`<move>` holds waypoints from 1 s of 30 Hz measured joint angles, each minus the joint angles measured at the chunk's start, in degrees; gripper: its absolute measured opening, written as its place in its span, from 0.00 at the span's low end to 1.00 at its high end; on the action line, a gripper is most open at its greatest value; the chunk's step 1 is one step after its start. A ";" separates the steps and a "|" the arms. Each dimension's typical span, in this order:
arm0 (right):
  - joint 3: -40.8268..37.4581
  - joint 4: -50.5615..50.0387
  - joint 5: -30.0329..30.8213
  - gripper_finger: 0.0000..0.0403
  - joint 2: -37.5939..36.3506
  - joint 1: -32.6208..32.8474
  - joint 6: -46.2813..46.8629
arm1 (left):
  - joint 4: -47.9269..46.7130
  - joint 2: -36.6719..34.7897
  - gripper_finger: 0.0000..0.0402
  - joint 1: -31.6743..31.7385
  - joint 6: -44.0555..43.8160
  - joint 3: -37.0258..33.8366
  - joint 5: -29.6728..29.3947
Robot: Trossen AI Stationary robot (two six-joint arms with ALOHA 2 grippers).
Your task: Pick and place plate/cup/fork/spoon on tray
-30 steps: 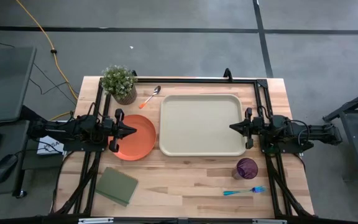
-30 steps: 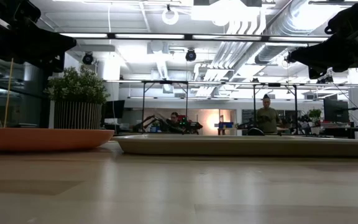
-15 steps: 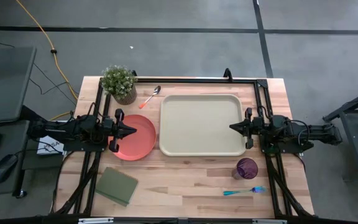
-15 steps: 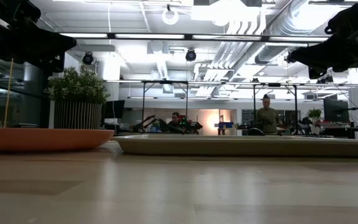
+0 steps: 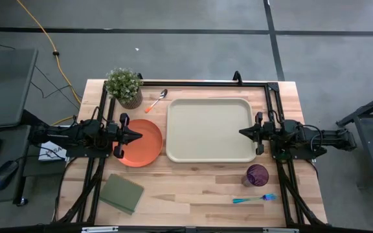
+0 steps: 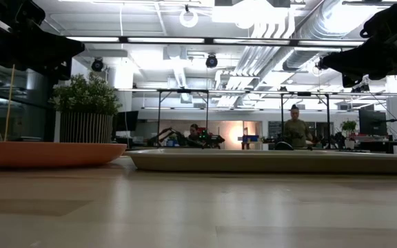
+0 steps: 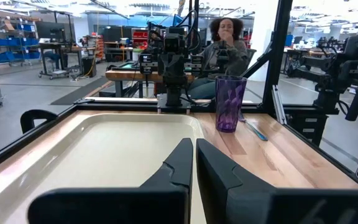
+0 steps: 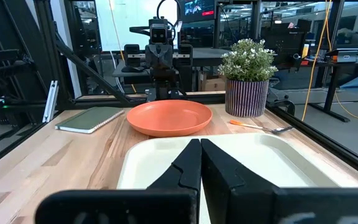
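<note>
The orange-red plate [image 5: 140, 143] lies flat on the table left of the beige tray [image 5: 210, 129], which is empty. The purple cup [image 5: 257, 175] stands upright near the tray's near right corner; the blue fork [image 5: 254, 199] lies on the table in front of it. The orange-handled spoon [image 5: 156, 101] lies by the plant pot at the far edge. My left gripper [image 5: 140, 136] is shut and empty above the plate's left part. My right gripper [image 5: 241, 132] is shut and empty above the tray's right rim.
A potted plant [image 5: 124, 86] stands at the far left corner. A green square pad [image 5: 122, 192] lies near the front left. A black frame runs along the table's far and side edges. People show in the room beyond the table [image 7: 227, 38].
</note>
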 joint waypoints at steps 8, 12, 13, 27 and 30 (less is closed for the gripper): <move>0.01 0.00 0.00 0.00 0.00 0.01 -0.01 | 0.02 0.00 0.01 -0.02 0.00 0.00 0.00; -0.01 0.00 0.00 0.00 0.00 0.01 -0.01 | 0.01 0.00 0.01 -0.01 0.00 0.00 0.00; -0.01 0.01 0.00 0.00 -0.01 0.00 -0.02 | 0.00 0.00 0.01 -0.01 0.00 0.00 0.00; 0.01 0.01 0.00 0.00 -0.01 0.00 -0.02 | 6.46 0.73 0.01 0.00 -1.95 0.00 -4.77; 0.00 0.00 0.00 0.00 0.00 0.00 0.00 | 13.46 3.61 0.04 -0.01 -1.99 0.54 -6.35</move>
